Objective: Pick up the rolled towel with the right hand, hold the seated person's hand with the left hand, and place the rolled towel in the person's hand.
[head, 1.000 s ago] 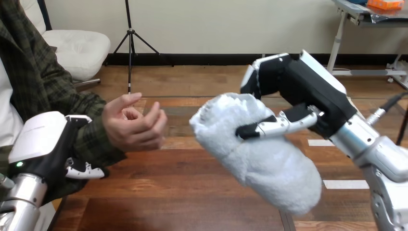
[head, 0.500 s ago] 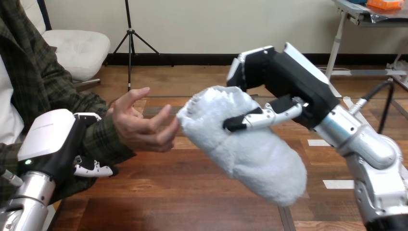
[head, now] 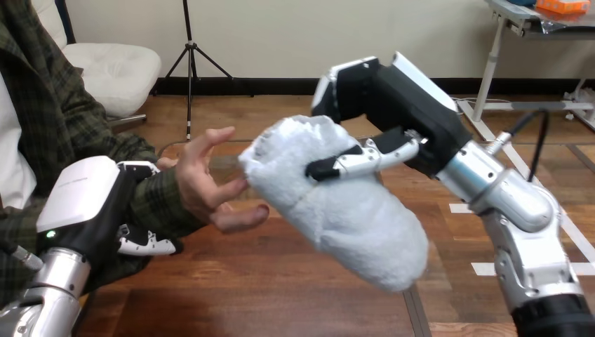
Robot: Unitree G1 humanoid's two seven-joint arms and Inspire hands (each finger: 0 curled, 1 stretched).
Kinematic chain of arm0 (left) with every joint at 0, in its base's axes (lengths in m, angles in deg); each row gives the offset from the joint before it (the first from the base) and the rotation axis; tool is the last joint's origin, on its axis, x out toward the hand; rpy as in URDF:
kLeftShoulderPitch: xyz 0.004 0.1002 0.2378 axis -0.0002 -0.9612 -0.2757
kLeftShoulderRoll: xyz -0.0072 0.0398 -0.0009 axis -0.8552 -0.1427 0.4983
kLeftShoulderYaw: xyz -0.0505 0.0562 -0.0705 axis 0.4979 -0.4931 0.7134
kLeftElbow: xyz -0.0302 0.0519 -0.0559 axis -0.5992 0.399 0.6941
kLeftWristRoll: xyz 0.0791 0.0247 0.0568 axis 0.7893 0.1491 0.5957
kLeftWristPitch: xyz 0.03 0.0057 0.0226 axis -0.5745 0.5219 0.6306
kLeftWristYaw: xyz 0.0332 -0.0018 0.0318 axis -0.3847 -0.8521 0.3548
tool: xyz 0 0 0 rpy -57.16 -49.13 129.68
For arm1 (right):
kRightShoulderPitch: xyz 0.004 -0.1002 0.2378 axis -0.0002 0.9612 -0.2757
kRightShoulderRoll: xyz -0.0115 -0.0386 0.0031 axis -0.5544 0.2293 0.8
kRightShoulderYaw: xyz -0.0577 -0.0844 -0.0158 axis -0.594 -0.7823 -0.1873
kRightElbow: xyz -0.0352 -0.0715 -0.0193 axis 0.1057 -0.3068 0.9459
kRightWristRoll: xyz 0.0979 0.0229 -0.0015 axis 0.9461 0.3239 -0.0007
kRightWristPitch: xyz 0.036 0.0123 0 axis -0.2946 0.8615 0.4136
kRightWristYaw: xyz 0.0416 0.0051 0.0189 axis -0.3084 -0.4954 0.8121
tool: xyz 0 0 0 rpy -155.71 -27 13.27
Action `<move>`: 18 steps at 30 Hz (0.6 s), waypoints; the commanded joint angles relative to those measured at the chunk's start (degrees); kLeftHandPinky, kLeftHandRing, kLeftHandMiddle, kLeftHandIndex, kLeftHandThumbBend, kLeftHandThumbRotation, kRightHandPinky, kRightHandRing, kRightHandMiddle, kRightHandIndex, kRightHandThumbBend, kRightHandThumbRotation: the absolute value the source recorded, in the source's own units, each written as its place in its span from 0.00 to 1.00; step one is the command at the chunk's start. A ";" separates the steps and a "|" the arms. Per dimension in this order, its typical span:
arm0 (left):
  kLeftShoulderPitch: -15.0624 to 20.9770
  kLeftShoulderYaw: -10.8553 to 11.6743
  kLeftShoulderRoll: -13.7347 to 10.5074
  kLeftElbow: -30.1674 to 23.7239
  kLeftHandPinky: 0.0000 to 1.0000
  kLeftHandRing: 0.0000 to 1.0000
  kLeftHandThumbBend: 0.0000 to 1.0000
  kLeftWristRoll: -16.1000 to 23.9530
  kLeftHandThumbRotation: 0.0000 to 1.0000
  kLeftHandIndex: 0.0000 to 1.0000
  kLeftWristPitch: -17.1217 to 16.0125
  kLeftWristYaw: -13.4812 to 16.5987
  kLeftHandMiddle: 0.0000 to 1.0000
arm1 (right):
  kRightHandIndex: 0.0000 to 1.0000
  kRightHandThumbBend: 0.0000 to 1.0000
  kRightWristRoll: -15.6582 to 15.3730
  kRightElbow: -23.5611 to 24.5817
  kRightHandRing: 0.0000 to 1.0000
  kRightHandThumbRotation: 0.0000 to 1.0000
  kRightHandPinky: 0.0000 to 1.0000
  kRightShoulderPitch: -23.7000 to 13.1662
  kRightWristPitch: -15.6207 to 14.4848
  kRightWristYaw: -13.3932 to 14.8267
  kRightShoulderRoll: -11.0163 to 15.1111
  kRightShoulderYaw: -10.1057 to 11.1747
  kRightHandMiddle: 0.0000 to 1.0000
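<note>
— How many towels, and where?
— One rolled towel (head: 344, 210), held above the desk (head: 231, 295), clenched in my right hand (head: 400, 105). Its end is just beside the person's hand (head: 203, 186), which is open.
— And your left?
— My left hand (head: 84, 203) has its fingers (head: 144, 246) curled round the person's wrist (head: 165, 205).
</note>
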 commanded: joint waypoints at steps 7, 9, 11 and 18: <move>1.98 0.22 1.93 -3.15 0.43 0.49 0.94 -1.89 0.00 0.53 -2.75 0.40 0.53 | 0.33 0.82 -1.65 0.30 0.22 0.00 0.17 -8.30 -0.61 2.57 -2.04 -0.79 0.29; 1.91 0.20 2.13 -3.91 0.42 0.48 0.94 -1.97 0.00 0.53 -2.06 -0.15 0.53 | 0.33 0.82 -2.05 0.24 0.22 0.00 0.17 -8.63 -0.67 2.83 -2.19 -0.98 0.29; 2.04 0.09 2.22 -3.45 0.42 0.48 0.94 -2.22 0.00 0.53 -3.14 0.39 0.53 | 0.33 0.82 -2.85 0.06 0.22 0.00 0.17 -9.17 -0.68 2.92 -2.09 -1.38 0.29; 2.08 0.03 3.04 -3.80 0.41 0.47 0.94 -2.48 0.00 0.53 -4.11 0.80 0.52 | 0.32 0.81 -5.15 -1.04 0.21 0.00 0.16 -10.46 -0.09 3.90 -2.68 -1.99 0.28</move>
